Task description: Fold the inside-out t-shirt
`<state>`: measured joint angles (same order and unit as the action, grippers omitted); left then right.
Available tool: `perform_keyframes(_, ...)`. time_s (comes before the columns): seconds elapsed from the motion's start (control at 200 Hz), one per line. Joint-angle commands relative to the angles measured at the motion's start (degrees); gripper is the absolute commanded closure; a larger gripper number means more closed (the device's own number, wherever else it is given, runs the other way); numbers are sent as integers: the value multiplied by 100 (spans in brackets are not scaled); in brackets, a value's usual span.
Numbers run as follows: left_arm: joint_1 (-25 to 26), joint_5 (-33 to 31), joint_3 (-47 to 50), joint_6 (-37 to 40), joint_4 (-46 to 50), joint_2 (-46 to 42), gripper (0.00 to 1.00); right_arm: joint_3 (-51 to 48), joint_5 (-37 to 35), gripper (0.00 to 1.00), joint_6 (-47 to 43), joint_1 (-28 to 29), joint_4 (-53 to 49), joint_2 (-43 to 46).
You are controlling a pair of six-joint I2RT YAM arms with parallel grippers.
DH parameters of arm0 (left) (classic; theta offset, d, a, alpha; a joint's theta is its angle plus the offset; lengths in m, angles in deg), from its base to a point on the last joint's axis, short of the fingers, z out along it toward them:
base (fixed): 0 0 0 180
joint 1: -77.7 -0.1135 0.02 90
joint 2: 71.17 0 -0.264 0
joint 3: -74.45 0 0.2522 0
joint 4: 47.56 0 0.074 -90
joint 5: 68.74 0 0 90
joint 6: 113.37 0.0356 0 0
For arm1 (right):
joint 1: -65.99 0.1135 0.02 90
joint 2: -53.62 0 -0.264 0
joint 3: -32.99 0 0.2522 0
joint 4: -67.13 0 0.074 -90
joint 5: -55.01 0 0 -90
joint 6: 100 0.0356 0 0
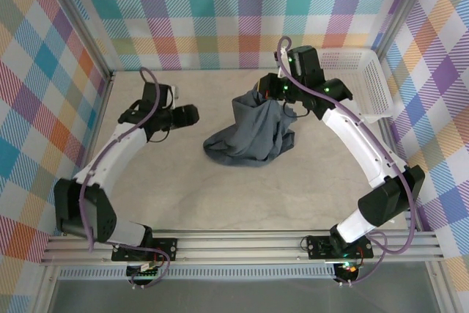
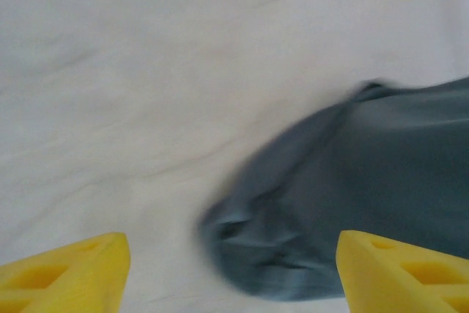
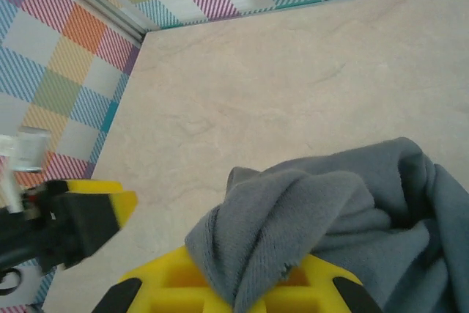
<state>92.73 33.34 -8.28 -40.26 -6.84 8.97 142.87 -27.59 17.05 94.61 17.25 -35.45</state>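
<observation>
Your bench carries one heap: the inside-out t-shirt sits near the middle, towards the far right. It is partly raised, its top bunched up high and its lower part pooled on the surface. The white basket stands just beyond it by the right wall.

Judge the folding as barely begun. You have no flat spread, no straight edge and no crease to show. The shirt needs laying out and smoothing, then every fold remains.

The fabric is plain dark slate-grey, soft and thin, and hangs in loose vertical drapes with a rumpled hem.

Your right pincer is clamped tight on a gathered wad at the shirt's top. Your left pincer stands wide apart and empty, well above the bench, just beside the shirt's lower edge.
</observation>
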Motion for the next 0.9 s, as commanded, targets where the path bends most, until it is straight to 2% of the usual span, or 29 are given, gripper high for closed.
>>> perform_keyframes(0.0,569,1670,-404,-440,-785,-71,25,-26,551,100,152,29,349,139)
perform_keyframes(0.09,892,1454,-799,-680,-611,381,23,-265,1103,100,75,36,833,227)
perform_keyframes(0.12,899,1489,-838,-891,-778,519,19,-361,1195,100,75,46,972,256)
perform_keyframes(0.16,913,1761,-803,-1352,-1350,667,15,-437,1235,100,84,56,1060,279)
perform_keyframes(0.23,1037,2606,-808,-2034,-2448,1031,9,-429,1246,100,47,56,956,239)
perform_keyframes(0.295,1260,2858,-1170,-1847,-2234,1452,9,-409,1208,100,3,56,852,225)
perform_keyframes(0.33,1353,2688,-1337,-1552,-1778,1594,19,-417,1101,100,-4,56,786,244)
perform_keyframes(0.365,1380,2450,-1390,-1368,-1452,1702,35,-422,922,100,2,48,716,273)
perform_keyframes(0.43,1239,2006,-1311,-1325,-1153,1755,79,-440,242,100,112,9,426,384)
perform_keyframes(0.475,1029,1821,-1175,-1429,-1177,1697,99,-558,-90,100,184,-67,297,520)
perform_keyframes(0.55,652,1750,-1054,-1562,-1287,1569,100,-1038,-136,100,195,-189,458,886)
perform_keyframes(0.635,405,1769,-1258,-1408,-1154,1470,100,-2022,159,100,30,-190,908,1560)
perform_keyframes(0.71,365,1806,-1482,-1278,-853,1437,100,-3329,615,100,88,-146,1443,2222)
perform_keyframes(0.805,383,1951,-1425,-1443,-1224,1367,100,-5231,900,100,225,203,2285,2942)
perform_keyframes(0.895,461,2165,-1165,-1516,-1720,1283,100,-6100,975,93,202,494,2291,3073)
